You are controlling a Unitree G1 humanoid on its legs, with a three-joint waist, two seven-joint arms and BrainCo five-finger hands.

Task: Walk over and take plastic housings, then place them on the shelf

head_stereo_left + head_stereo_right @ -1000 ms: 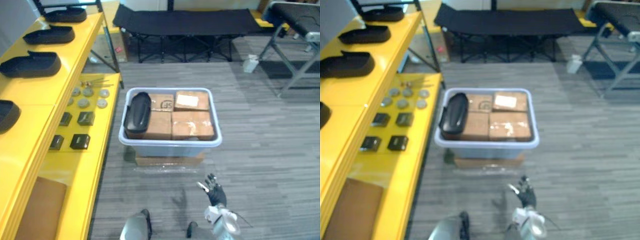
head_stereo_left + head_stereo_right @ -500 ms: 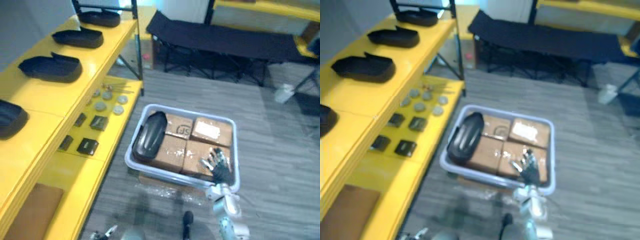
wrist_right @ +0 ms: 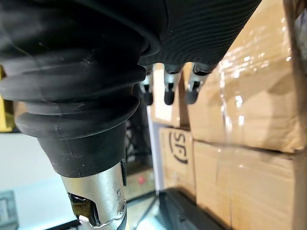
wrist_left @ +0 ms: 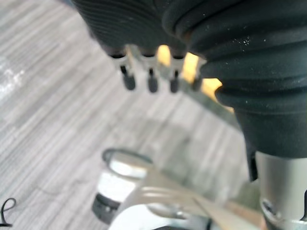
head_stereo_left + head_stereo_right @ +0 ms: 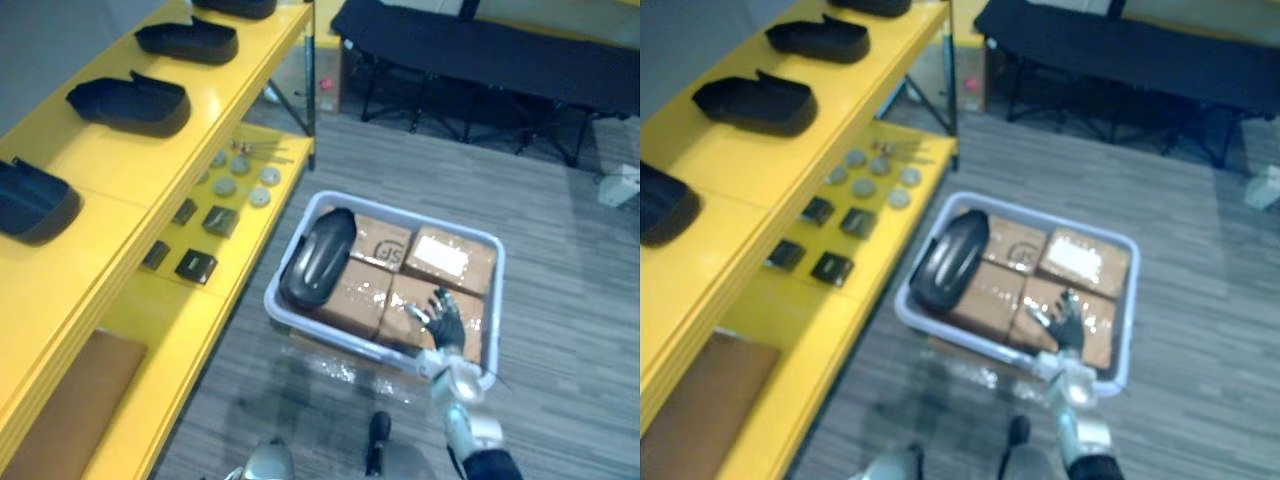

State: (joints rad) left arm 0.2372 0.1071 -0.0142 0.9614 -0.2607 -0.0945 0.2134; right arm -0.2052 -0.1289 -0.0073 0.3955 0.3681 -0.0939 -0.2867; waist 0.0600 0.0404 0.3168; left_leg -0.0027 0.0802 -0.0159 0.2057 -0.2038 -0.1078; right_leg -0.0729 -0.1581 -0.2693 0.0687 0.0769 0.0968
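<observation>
1. The right hand [image 5: 443, 318] is over the near right corner of a pale bin [image 5: 275, 297] on the grey floor [image 5: 560, 300].
2. Its fingers are spread wide and it holds nothing. I cannot tell if they touch the box under them.
3. The bin has 4 brown cardboard boxes [image 5: 380, 243] packed side by side.
4. 1 black plastic housing [image 5: 318, 258] lies in the bin, along its left side, on top of the left boxes.
5. A yellow shelf [image 5: 120, 170] stands just left of the bin.
6. More black housings [image 5: 128, 102] sit in a row on the top level of the shelf.
7. On the lower level are small dark boxes [image 5: 220, 220], round grey discs [image 5: 240, 165] and a brown board [image 5: 70, 410].
8. The left hand [image 4: 151, 79] hangs low over the floor, away from the bin. Its fingers are loose and hold nothing.
9. A black folding bed [image 5: 480, 50] stands far behind the bin.
</observation>
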